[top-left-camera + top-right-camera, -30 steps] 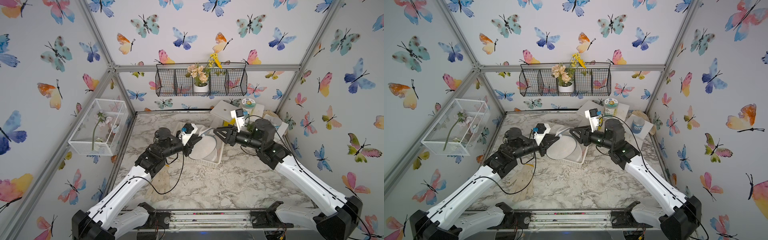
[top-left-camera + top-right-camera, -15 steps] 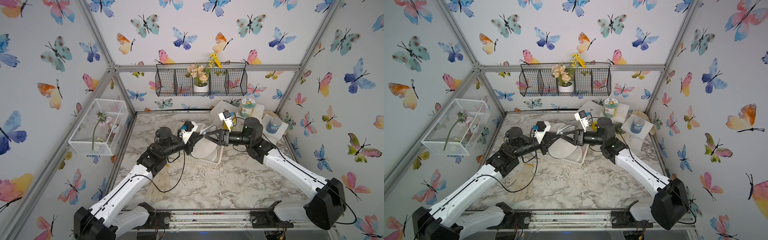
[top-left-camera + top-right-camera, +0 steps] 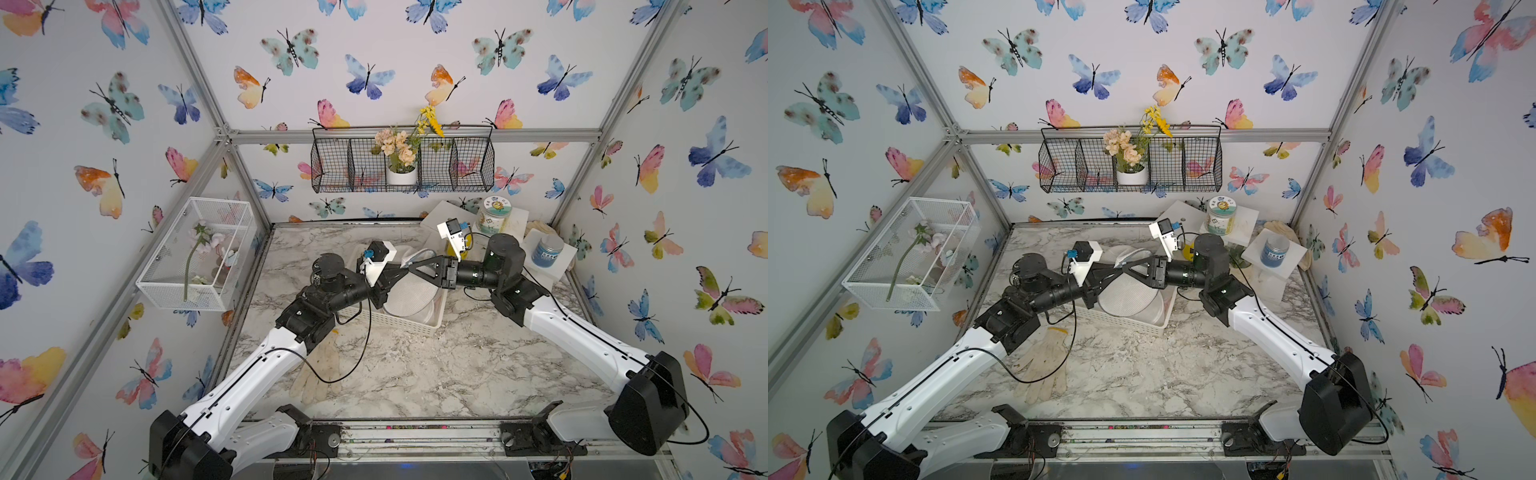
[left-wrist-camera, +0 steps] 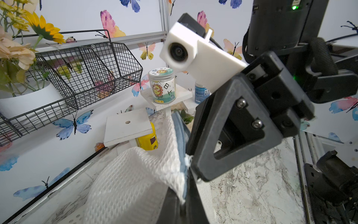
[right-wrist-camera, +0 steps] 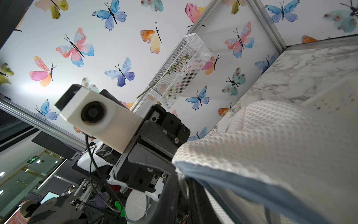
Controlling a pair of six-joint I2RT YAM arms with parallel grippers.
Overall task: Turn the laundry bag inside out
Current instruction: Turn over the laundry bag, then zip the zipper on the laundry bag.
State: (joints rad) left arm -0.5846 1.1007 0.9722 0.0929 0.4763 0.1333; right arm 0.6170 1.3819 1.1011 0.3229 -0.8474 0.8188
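Observation:
The laundry bag is white mesh with a blue zipper rim. It hangs above a white basket at mid-table, held up by its lifted rim. My left gripper is shut on that lifted rim. In the left wrist view the mesh hangs from its jaws. My right gripper meets it tip to tip from the right. In the right wrist view its jaws are pinched on the blue rim beside the left one. Both top views show the pair joined above the bag.
A pale work glove lies on the marble under the left arm. White stands at the back right carry a printed jar and a blue can, with a yellow bottle below. A black wire shelf and a white mesh box hang on the walls.
The right arm swung left until its gripper met the left one, and its jaws narrowed onto the bag's lifted rim. The left arm stayed put with its grip.

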